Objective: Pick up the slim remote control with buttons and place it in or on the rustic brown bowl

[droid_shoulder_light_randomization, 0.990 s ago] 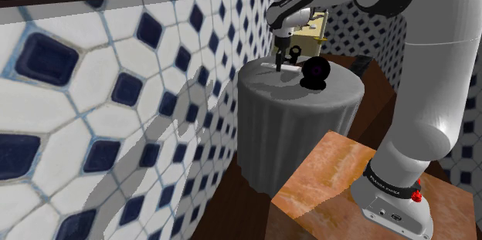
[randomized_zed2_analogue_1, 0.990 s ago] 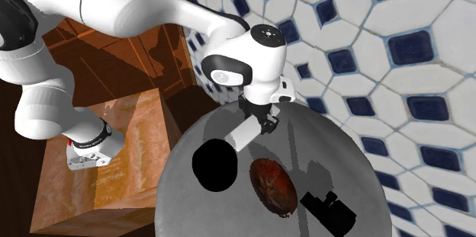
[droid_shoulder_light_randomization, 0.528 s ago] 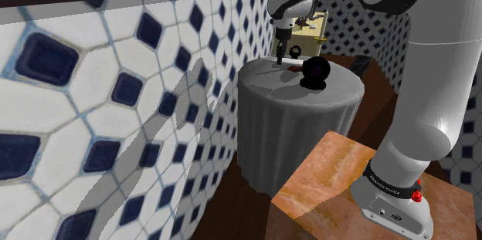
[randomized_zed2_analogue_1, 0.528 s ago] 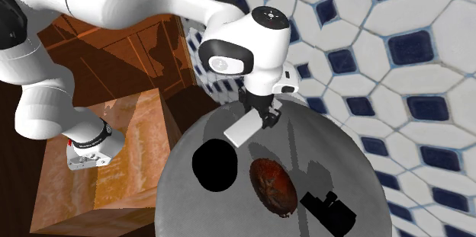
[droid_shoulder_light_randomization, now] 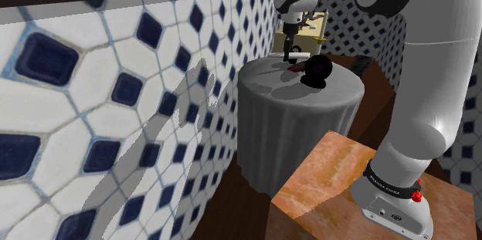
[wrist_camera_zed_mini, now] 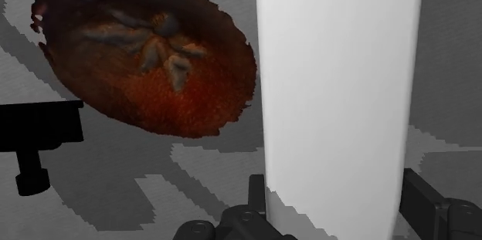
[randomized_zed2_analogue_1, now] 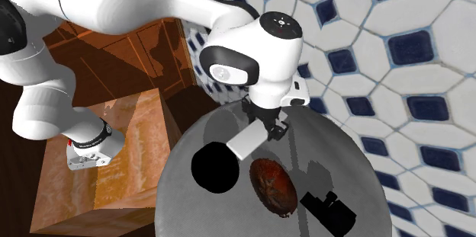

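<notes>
Remote [randomized_zed2_analogue_1: 246, 142]: you see a plain white, slim flat slab, clasped at one end by the gripper [randomized_zed2_analogue_1: 268, 125] and hanging slantwise. Bowl [randomized_zed2_analogue_1: 272, 185]: reddish-brown with a rough, mottled inside, upright on the grey round table [randomized_zed2_analogue_1: 351, 159], just beside the remote and apart from it.

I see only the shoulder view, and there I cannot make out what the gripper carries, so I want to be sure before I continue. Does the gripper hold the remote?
Observer: Yes. In the wrist view the gripper is shut on the white remote, with one finger on each side of it.
Operator: Good. Is the remote already above the bowl?
Observer: Not quite, as far as I can judge. In the wrist view the brown bowl lies beside the remote, not under it.
</notes>
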Available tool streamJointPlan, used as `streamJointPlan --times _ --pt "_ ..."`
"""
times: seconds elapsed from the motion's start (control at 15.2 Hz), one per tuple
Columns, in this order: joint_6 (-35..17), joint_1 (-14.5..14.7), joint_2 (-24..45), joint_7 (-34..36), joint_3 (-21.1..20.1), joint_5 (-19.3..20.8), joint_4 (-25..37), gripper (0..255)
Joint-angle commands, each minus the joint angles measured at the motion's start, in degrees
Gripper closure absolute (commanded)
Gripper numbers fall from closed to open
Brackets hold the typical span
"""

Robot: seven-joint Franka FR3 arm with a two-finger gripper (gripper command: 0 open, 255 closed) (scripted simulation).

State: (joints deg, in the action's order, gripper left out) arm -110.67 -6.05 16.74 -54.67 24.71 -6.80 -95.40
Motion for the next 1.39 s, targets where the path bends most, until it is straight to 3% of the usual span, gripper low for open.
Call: streamJointPlan --times 0.0,0.53,1.32 --pt "0.8 -2.2 1.4 -3.0 0.8 -0.8 1.9 255" --pt "5.5 -12.3 10.8 -13.8 2.5 -5.3 15.0 255" --pt "-2.7 -12.1 12.7 -14.6 1.8 -6.4 8.5 255"
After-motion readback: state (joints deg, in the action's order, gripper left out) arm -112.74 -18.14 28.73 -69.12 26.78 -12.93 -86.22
